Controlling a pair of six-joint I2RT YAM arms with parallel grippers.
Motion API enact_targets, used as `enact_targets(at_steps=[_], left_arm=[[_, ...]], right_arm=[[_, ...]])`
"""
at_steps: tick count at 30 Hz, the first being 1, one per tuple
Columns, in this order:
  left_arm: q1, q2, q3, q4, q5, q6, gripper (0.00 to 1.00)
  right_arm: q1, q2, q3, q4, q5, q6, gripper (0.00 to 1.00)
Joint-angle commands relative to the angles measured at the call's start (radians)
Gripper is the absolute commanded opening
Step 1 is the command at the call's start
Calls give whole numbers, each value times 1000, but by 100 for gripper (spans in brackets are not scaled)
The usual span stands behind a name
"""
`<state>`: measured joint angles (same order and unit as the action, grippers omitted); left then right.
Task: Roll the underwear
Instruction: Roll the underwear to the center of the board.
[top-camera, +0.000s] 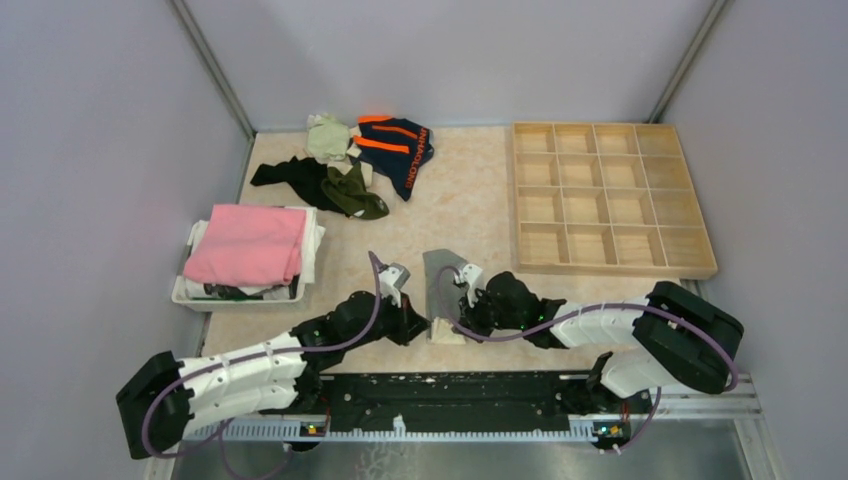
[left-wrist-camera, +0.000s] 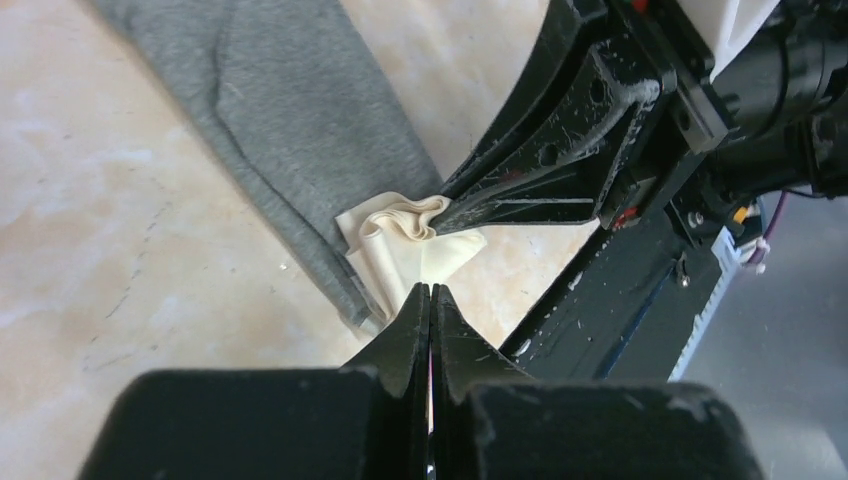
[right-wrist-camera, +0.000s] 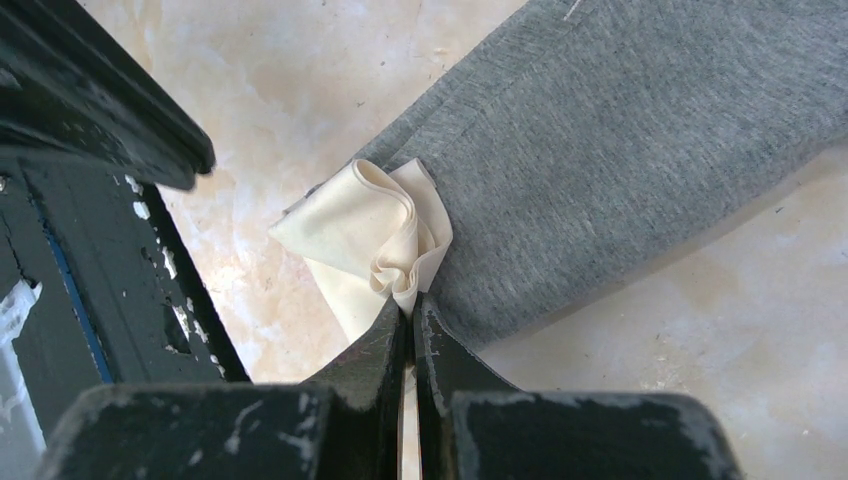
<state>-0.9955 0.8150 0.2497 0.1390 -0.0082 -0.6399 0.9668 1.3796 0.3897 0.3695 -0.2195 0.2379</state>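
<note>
The grey underwear lies flat on the table in front of both arms, its cream waistband at the near end. My right gripper is shut on a bunched fold of that waistband; the left wrist view shows its fingertips pinching the cloth. My left gripper is shut, its tips just off the waistband's left side, above the table, with no cloth seen between them. More underwear lies at the back left: a navy pair with orange stripes, an olive pair and a dark pair.
A wooden tray of square compartments stands at the right. A white bin holding a folded pink cloth sits at the left. The black base rail runs along the near edge, close behind both grippers.
</note>
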Motion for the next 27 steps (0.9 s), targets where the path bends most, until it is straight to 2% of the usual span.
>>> enact_targets(at_steps=[1, 10, 15, 27], left_arm=[[-5, 105, 22, 153, 132, 77, 0], [-14, 298, 60, 274, 122, 96, 0], [-14, 333, 66, 325, 113, 86, 0], [-14, 411, 26, 328, 68, 61, 0]], right_arm=[[-19, 7, 34, 15, -25, 8, 0], [-28, 12, 36, 16, -45, 18, 1], [-30, 13, 41, 8, -50, 18, 1], [-30, 15, 49, -8, -55, 19, 3]])
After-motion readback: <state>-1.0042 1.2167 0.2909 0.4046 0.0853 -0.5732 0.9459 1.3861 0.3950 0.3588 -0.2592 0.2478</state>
